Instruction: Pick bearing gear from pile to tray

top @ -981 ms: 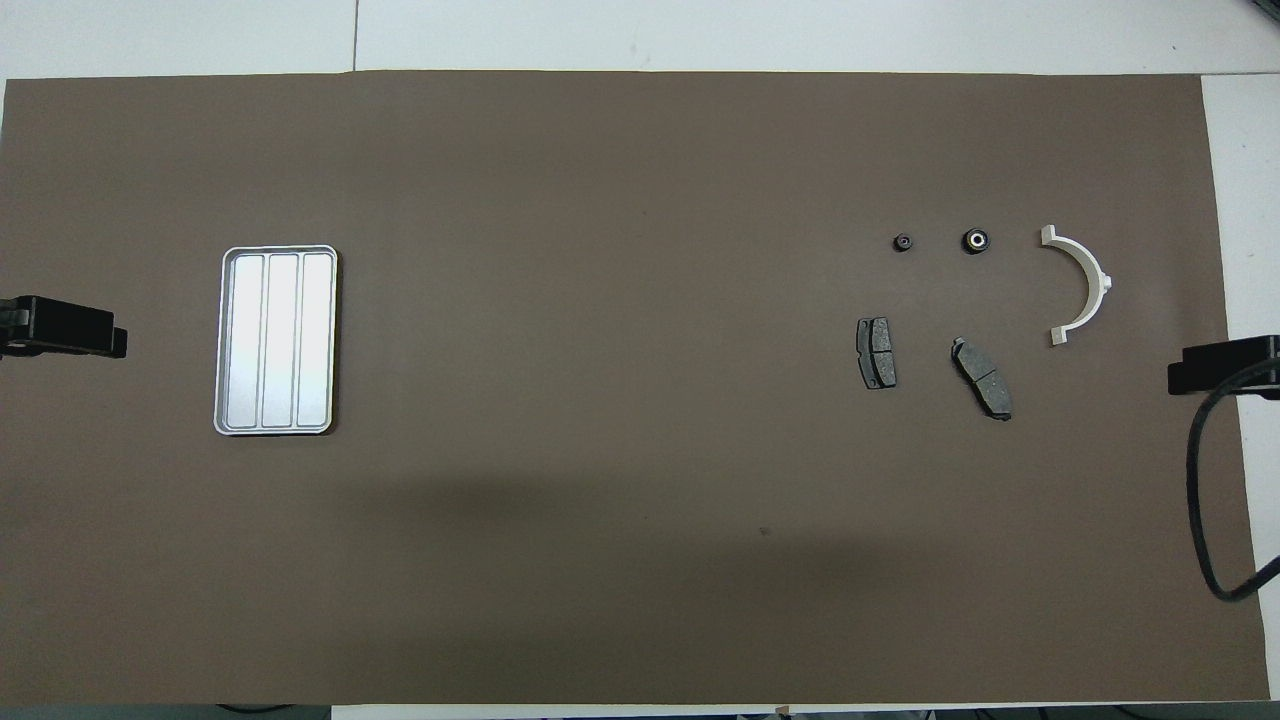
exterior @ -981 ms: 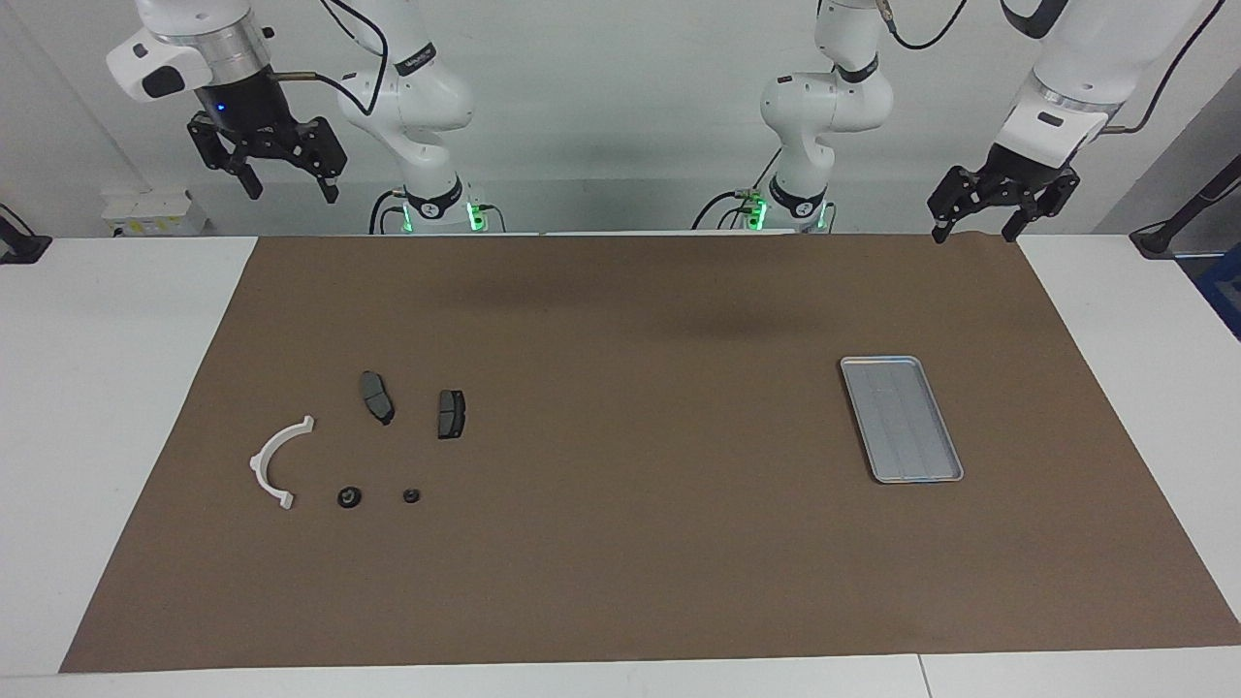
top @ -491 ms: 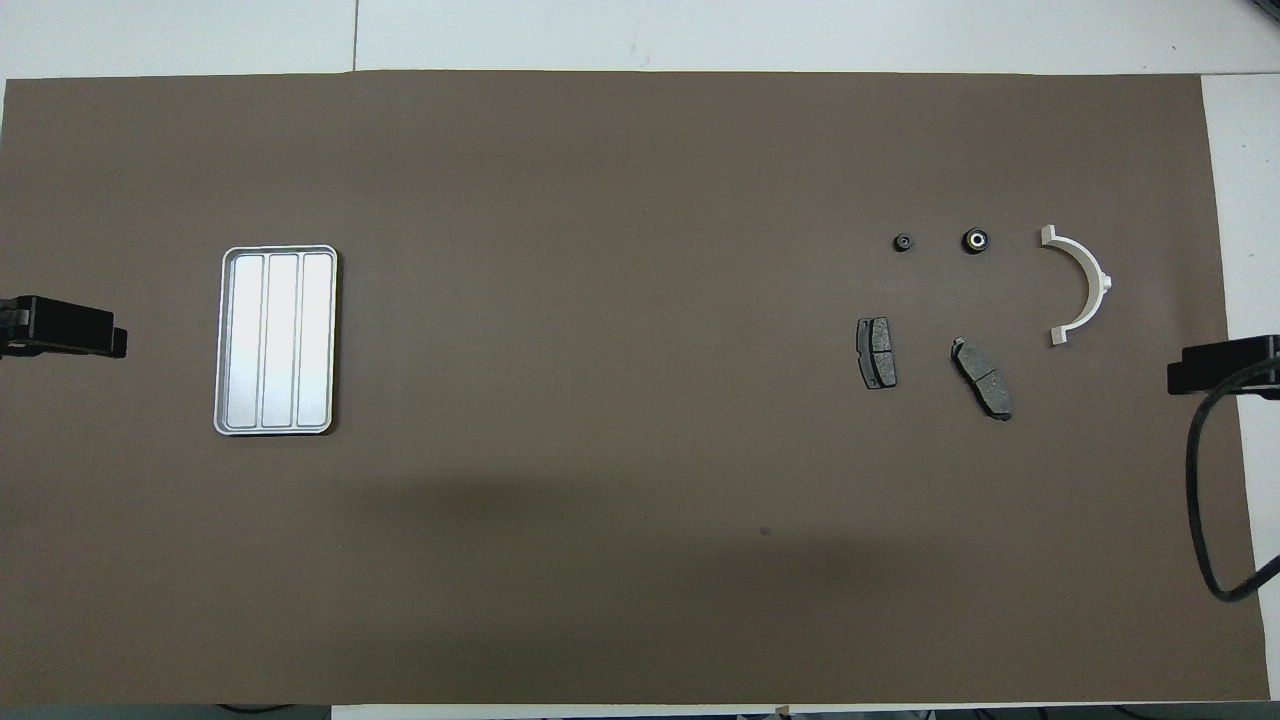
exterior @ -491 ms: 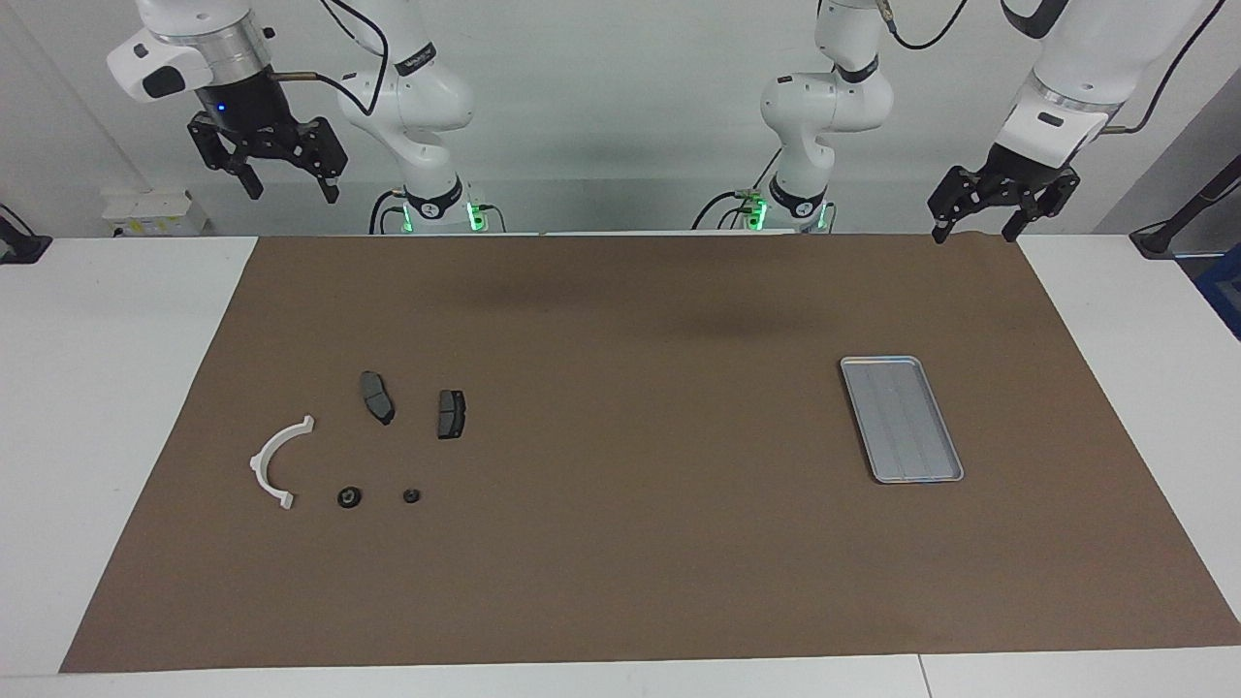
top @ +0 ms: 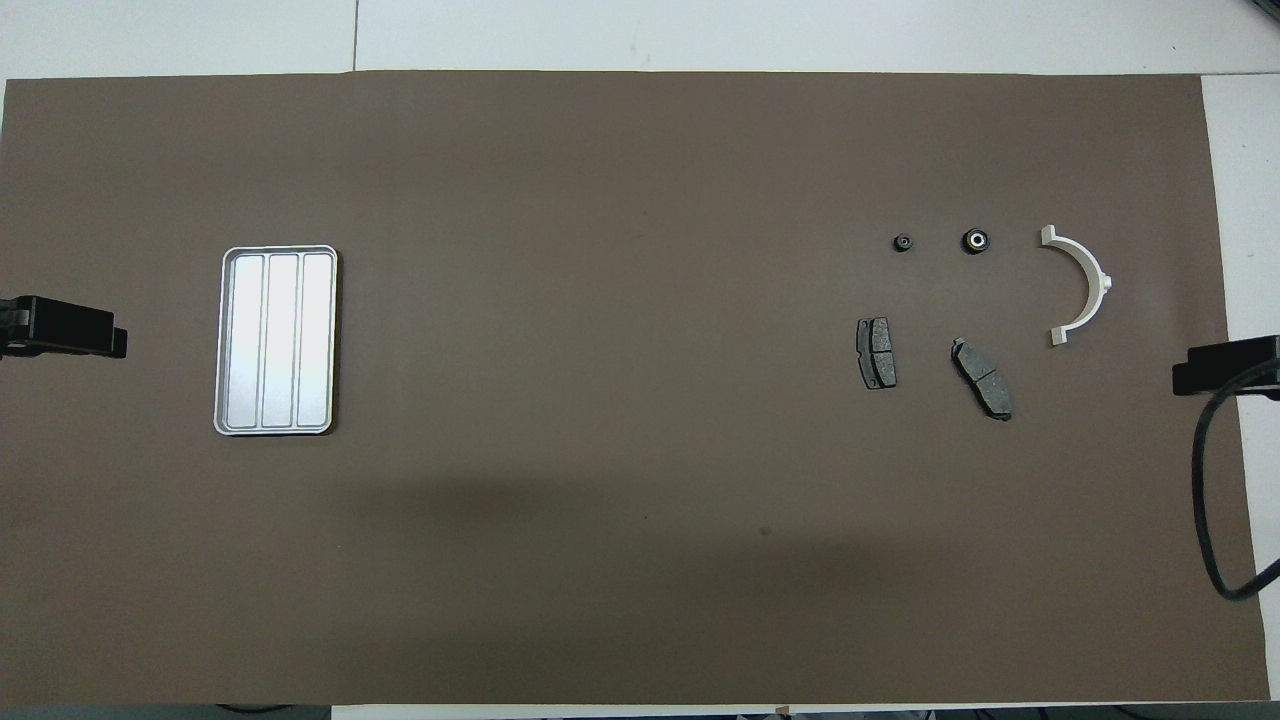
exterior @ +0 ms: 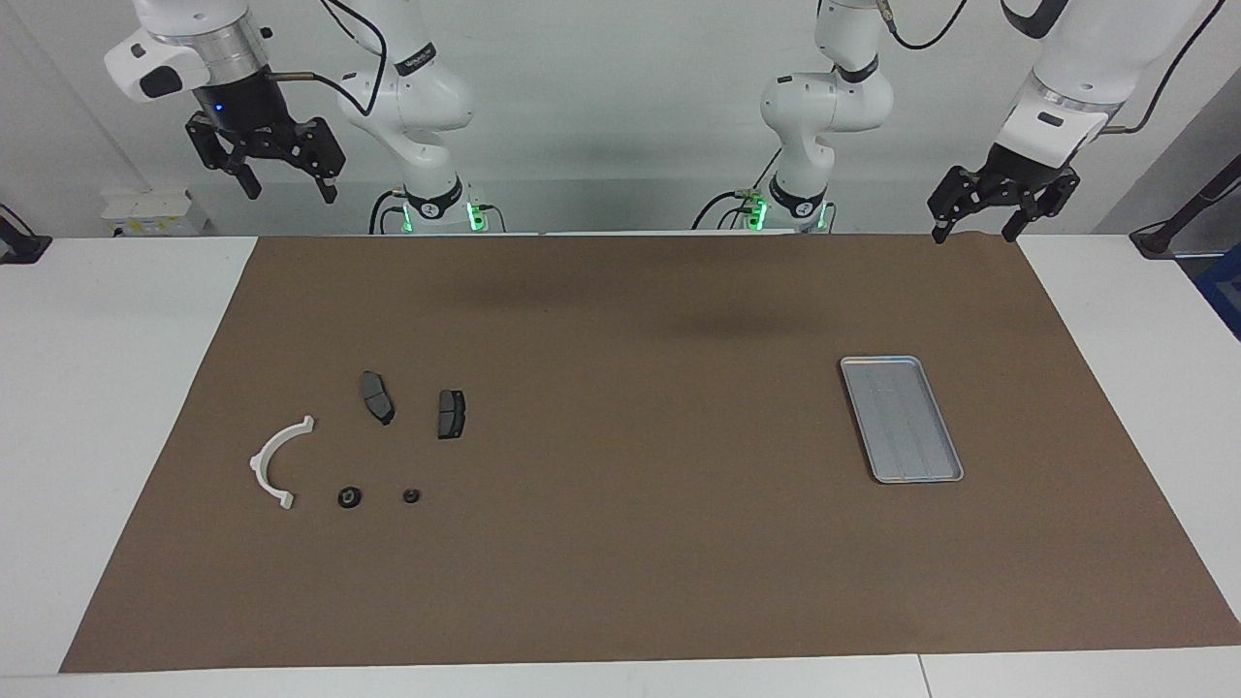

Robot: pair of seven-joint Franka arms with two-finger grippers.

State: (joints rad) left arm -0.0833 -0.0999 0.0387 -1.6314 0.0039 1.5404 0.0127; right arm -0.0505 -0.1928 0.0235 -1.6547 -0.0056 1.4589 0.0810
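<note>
R gripper (exterior: 288, 184) hangs high, up by the robots' edge at the R arm's end of the table; fingers spread apart, nothing between them. In overhead view only a dark stub of it (top: 1225, 364) pokes in at the frame edge, rest cut off, w/ a black cable (top: 1200, 500) looping below it. L gripper (exterior: 974, 221) hangs up by the corner of the brown mat (exterior: 620, 582) at the L arm's end; fingers also apart, empty. Overhead shows just its dark tip (top: 70, 340), rest out of frame.

Pile sits on mat toward R arm's end, well apart from R gripper, nothing touching it. Two small black round pieces lie side by side: the one w/ a pale centre (exterior: 349, 497) (top: 976, 240) is just beside the white arc (exterior: 274, 463); the smaller one (exterior: 411, 496) (top: 902, 242) lies more toward table middle. Too small to make out teeth or bore detail, so can't tell which is the bearing gear. Two dark grey brake pads (exterior: 377, 396) (exterior: 450, 414) lie nearer the robots than the round pieces, apart from each other.

Tray (exterior: 877, 364) lies flat on mat toward L arm's end, holding nothing, three long panels visible in overhead (top: 228, 340). Well apart from pile; L gripper nearer to it than R.
</note>
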